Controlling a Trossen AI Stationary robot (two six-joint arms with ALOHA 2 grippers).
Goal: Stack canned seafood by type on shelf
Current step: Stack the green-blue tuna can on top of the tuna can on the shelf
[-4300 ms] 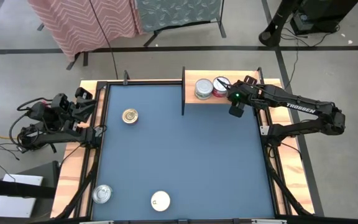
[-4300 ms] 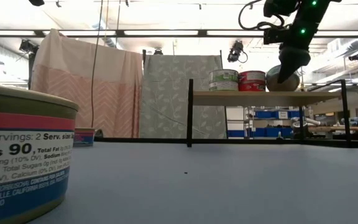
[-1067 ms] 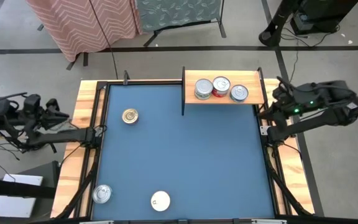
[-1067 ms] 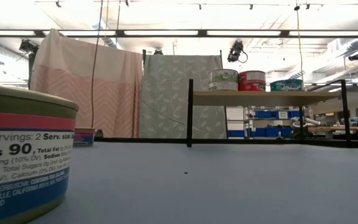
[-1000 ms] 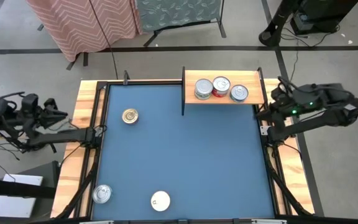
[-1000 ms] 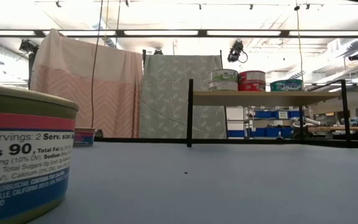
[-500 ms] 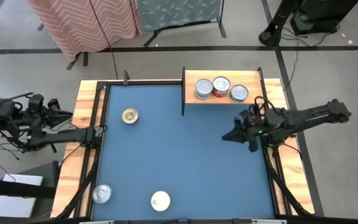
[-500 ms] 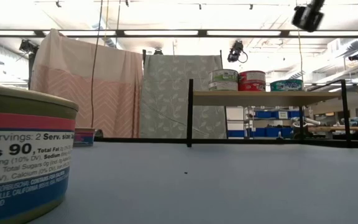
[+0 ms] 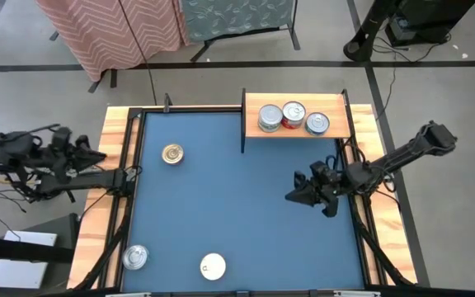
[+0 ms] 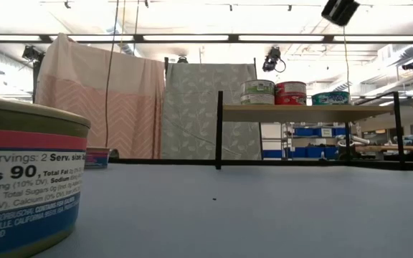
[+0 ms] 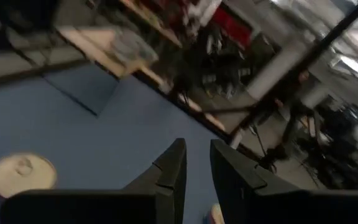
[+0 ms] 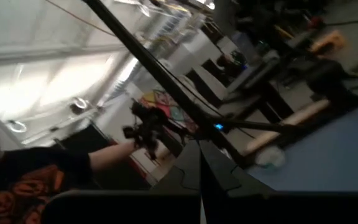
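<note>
three tins wait on the blue table (image 9: 246, 214) where we still have to fetch them: nearest the front edge a white-lidded tin (image 9: 213, 266) and a silver-lidded tin (image 9: 135, 257), well apart from each other, and farther back near the left rail a gold-lidded tin (image 9: 171, 153). in the low view one of the front tins (image 10: 24, 183) fills the near corner, its label banded red and blue. over the right half of the table our right gripper (image 9: 293, 196) hangs with its fingers pressed together and nothing between them, pointing toward the middle; we judge it has drawn back to rest after placing the teal tin. our left gripper (image 9: 97, 155) is off the table's left side, its fingers (image 11: 173, 168) a narrow slit apart and holding nothing, seemingly swinging in for the next tin. farthest back stands the shelf (image 9: 336, 129), a light-wood plank between dark uprights, carrying a row of three: a green-and-white stack (image 10: 258, 92), a red stack (image 10: 290, 92) touching it, and a teal tin (image 10: 330, 98) just beside. we reckon the row keeps types apart, leaving room on top for matching tins.
</note>
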